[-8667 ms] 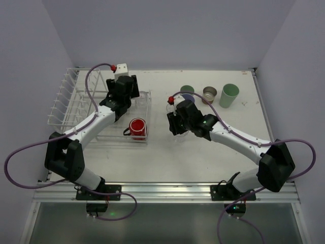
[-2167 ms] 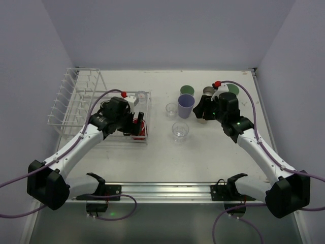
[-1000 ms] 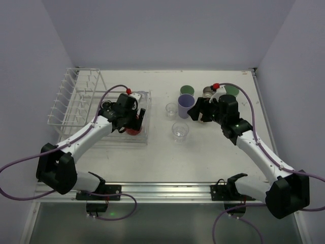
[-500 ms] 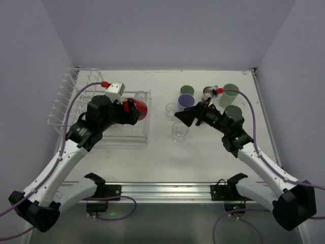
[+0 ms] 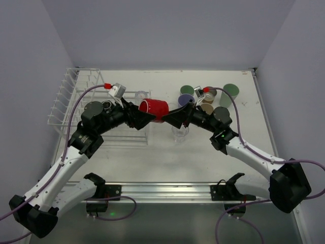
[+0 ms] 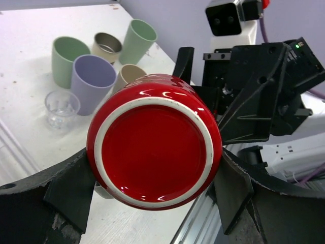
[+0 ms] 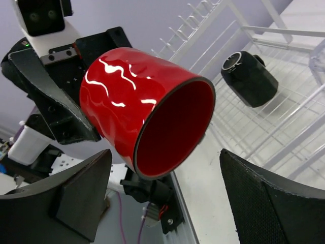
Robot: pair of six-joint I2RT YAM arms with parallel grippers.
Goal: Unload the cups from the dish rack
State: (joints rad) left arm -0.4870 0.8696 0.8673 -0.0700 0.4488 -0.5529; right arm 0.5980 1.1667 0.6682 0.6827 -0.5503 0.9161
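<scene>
Top external view: the glossy red ceramic cup (image 5: 155, 108) is no longer down in the low basket of the white wire dish rack (image 5: 66, 101). Within the last second the left gripper (image 5: 138, 116) has carried it up and to the right. It now hangs on its side in the air between the arms, just past the rack's edge. The left gripper clamps its base end, jaws wide around the round body. The right gripper (image 5: 179, 117) has swung back from the unloaded cups to face the open mouth, jaws spread and touching nothing, so a handover looks imminent. The cup is smooth and tapered, its glaze throws wavy highlights, and a pale ring edges its base. A black cylindrical cup (image 7: 249, 79) lies on the rack's thin wires, not yet unloaded.
</scene>
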